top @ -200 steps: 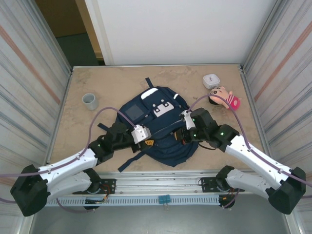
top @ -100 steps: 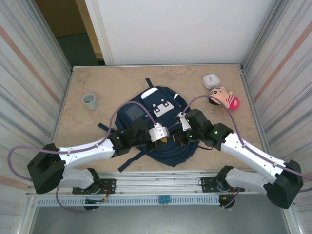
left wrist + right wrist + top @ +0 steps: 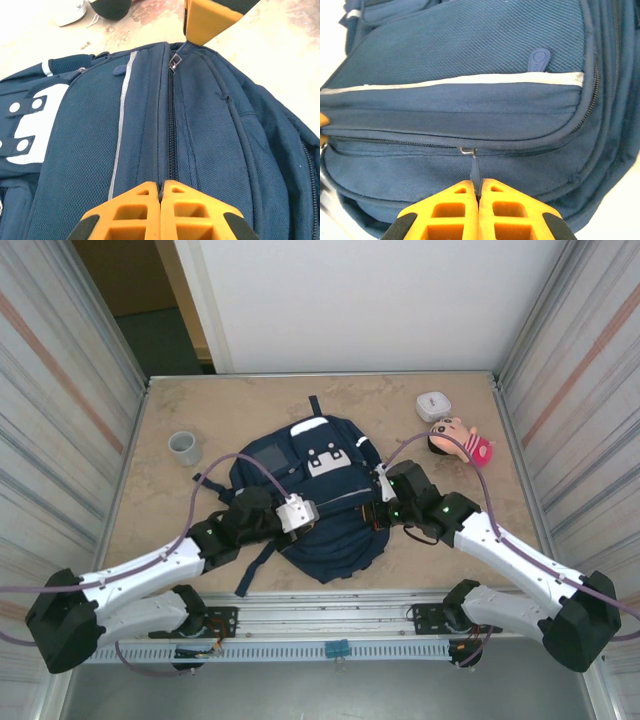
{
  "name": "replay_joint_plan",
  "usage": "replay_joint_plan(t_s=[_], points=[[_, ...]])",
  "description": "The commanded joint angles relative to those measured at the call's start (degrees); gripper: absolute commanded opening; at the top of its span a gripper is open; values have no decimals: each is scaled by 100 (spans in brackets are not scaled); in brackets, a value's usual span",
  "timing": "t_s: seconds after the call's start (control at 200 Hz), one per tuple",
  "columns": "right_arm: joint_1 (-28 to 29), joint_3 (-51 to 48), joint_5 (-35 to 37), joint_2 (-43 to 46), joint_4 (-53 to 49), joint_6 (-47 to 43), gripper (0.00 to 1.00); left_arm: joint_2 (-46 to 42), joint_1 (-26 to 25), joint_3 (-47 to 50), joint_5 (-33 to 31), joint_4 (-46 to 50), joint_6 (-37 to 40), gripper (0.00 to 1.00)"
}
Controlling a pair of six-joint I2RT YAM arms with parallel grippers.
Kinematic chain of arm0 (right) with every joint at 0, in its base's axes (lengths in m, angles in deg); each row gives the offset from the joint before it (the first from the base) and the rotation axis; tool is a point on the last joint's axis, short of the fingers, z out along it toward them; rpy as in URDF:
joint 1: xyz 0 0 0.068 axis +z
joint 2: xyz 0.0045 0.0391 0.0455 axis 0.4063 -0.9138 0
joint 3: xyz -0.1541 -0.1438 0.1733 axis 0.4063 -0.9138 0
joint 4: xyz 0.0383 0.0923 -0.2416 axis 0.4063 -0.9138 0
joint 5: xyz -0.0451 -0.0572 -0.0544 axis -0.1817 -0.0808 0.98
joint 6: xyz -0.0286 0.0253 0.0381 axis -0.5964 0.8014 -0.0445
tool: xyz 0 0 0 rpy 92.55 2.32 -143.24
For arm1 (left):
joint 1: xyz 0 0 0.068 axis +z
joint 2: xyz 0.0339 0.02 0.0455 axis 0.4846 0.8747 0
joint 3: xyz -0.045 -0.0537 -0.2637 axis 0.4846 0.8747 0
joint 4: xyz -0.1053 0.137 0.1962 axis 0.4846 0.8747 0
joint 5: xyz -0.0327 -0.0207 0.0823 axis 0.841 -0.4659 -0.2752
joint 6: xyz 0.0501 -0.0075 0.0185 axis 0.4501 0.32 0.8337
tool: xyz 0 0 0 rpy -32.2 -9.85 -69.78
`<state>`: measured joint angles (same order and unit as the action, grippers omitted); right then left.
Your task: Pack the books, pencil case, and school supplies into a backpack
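- Top external view: the left gripper [image 3: 310, 510], left of centre, has its jaws closed, pinching the mid-frame backpack [image 3: 335, 552] at its zip seam. It should anchor the fabric taut.
- Right wrist view: the right gripper [image 3: 476, 187], at bottom centre, has its jaws closed on the zipper pull [image 3: 474, 168]. Draw the pull along the track, not upward.

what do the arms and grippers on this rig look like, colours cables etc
The left arm and right arm both have white links between bulky black joints, with small green lights on them. A mauve cable loops along each. The left gripper and right gripper have orange fingers with hollow triangular cut-outs and black edges.
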<state>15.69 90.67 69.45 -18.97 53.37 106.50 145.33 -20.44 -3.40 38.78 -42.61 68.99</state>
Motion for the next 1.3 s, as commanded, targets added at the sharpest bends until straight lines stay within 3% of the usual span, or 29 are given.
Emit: replay_joint_plan(t_s=[0.0, 0.07, 0.145, 0.241, 0.391, 0.451, 0.556, 0.681, 0.752, 0.957, 1.293], points=[[34, -166, -332, -88, 521, -5, 0, -218, 55, 73, -294, 250, 80, 17], [190, -100, -465, -136, 541, -71, 0, -166, 35, -16, 74, 177, 64, 42], [317, -15, -469, -141, 463, -106, 0, -4, -118, -186, 200, 97, 34, 59], [416, 75, -452, -115, 384, -114, 0, 401, -408, -514, -129, -64, 40, 66], [477, 159, -393, -100, 294, -149, 0, 1347, -554, -1118, -261, -150, 74, 66], [479, 182, -255, -102, 227, -138, 0, 1708, -568, -1349, -435, -38, 74, 61], [442, 177, 323, -83, 9, -87, 0, 2007, -578, -1449, -750, 105, 78, 34], [197, 94, 837, -36, -193, 27, 0, 1632, -560, -1137, -803, 100, 224, 9], [-17, -4, 928, 1, -190, 54, 0, 1286, -485, -890, -651, 65, 321, 0], [-374, -285, 783, 41, 316, 93, 0, 196, -86, -325, 603, 140, 712, 0], [-681, -603, 659, -502, 1681, 508, 0, -587, -36, -24, 1377, -2, 1012, 0]])
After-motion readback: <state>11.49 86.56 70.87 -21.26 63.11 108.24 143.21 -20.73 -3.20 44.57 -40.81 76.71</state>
